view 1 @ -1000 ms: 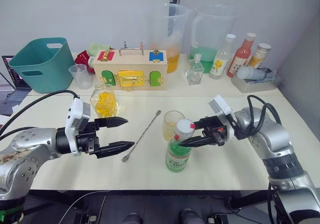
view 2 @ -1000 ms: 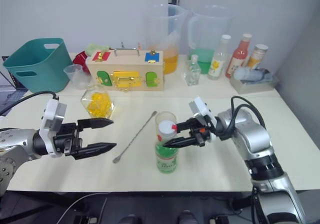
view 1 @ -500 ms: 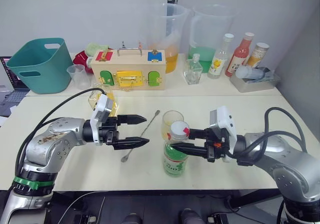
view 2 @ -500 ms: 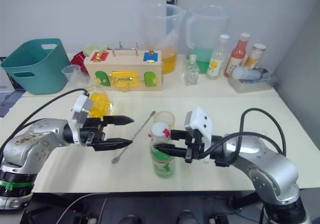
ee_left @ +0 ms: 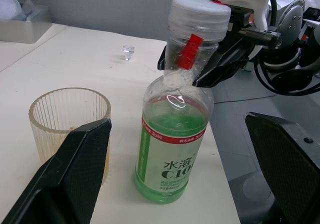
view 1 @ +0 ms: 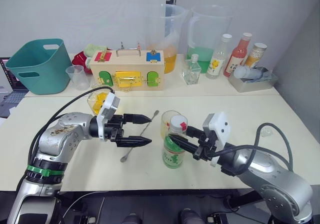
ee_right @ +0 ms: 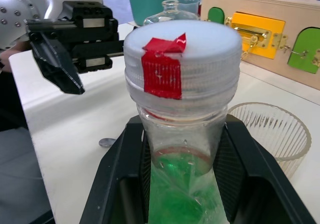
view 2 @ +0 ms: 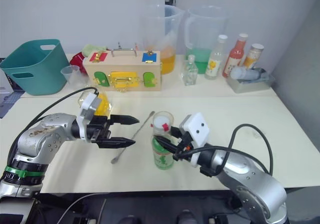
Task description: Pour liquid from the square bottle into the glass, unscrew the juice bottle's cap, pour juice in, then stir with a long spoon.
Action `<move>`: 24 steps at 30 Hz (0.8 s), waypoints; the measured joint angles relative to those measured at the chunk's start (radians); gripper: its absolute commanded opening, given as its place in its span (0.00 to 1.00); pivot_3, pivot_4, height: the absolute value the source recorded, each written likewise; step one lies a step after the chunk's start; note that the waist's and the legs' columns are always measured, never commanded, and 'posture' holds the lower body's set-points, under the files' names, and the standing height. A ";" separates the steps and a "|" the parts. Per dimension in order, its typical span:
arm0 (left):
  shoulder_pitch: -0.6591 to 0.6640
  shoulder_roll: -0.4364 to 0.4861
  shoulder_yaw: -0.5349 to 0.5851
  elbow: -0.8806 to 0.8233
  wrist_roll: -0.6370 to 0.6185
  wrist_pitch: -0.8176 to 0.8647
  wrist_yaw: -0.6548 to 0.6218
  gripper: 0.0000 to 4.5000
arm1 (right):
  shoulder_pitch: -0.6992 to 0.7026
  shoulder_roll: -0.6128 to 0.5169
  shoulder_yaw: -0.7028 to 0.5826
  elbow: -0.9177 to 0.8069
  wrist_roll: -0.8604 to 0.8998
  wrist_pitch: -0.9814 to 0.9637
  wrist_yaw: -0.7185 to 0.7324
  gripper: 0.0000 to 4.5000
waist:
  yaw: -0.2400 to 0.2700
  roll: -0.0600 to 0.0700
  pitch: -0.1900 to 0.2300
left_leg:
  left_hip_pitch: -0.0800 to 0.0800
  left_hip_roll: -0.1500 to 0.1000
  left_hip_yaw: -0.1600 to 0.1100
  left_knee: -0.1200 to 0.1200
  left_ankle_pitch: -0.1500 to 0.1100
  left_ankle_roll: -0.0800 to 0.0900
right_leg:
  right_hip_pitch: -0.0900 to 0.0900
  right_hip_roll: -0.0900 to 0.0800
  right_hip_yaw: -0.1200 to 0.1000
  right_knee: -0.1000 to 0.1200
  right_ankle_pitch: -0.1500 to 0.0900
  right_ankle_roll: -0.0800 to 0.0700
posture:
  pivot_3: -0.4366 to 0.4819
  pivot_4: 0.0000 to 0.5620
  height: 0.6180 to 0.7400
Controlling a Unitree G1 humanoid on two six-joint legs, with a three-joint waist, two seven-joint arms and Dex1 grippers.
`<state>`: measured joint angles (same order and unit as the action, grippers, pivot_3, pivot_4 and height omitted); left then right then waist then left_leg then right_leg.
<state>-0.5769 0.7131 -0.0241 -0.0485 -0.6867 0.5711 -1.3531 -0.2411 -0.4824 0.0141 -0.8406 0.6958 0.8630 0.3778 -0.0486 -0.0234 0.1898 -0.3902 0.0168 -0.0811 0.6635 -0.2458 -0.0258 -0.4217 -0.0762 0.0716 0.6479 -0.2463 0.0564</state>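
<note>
The juice bottle [view 1: 173, 145] stands upright near the table's front edge, just beside the glass [view 1: 169, 123]. The right gripper [view 1: 181, 139] is clamped on its neck below the cap [view 1: 178, 122]. The left gripper [view 1: 145, 130] — jaws wide, empty — points at the cap from the bottle's left, near but apart.

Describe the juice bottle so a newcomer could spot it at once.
On the near table, between the two arms, stands the juice bottle, just in front of the ribbed glass. Its green-and-white label, pale green liquid and white cap with red tape set it apart.
</note>
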 measured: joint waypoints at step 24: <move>0.065 0.065 0.065 -0.046 0.000 0.029 0.055 1.00 | 0.122 -0.321 -0.299 0.173 0.216 -0.079 0.443 0.99 | 0.015 0.000 0.000 | -0.001 -0.001 0.000 0.000 0.000 0.000 | 0.001 -0.001 0.000 -0.002 0.000 0.000 | 0.48 0.27 1.00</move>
<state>-0.5118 0.7784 0.0404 -0.0947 -0.6872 0.6003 -1.2983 -0.1194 -0.8037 -0.2851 -0.6676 0.9121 0.7839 0.8207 -0.0337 -0.0236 0.1900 -0.3912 0.0162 -0.0810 0.6635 -0.2459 -0.0257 -0.4207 -0.0771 0.0714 0.6463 -0.2464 0.0568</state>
